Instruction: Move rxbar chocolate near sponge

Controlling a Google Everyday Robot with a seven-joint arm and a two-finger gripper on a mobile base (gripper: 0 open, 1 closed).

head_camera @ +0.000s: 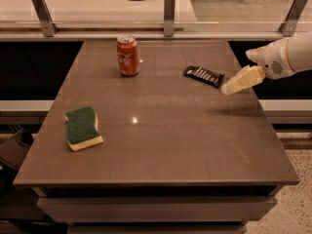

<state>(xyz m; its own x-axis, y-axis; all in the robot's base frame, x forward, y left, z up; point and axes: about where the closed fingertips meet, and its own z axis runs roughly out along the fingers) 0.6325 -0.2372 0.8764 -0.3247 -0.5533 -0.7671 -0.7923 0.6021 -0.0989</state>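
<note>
The rxbar chocolate (204, 75) is a flat black wrapper with white lettering, lying on the brown table toward the back right. The sponge (83, 127) has a dark green top and pale yellow base and lies at the front left. My gripper (229, 88) comes in from the right edge on a white arm, its cream-coloured fingers (241, 80) pointing left and down. It hovers just right of the bar, a short way from its right end, apart from it and holding nothing.
A red soda can (128, 55) stands upright at the back left of centre. The table (161, 145) ends at a rail with metal posts (168, 14) at the back. Dark gaps flank both sides.
</note>
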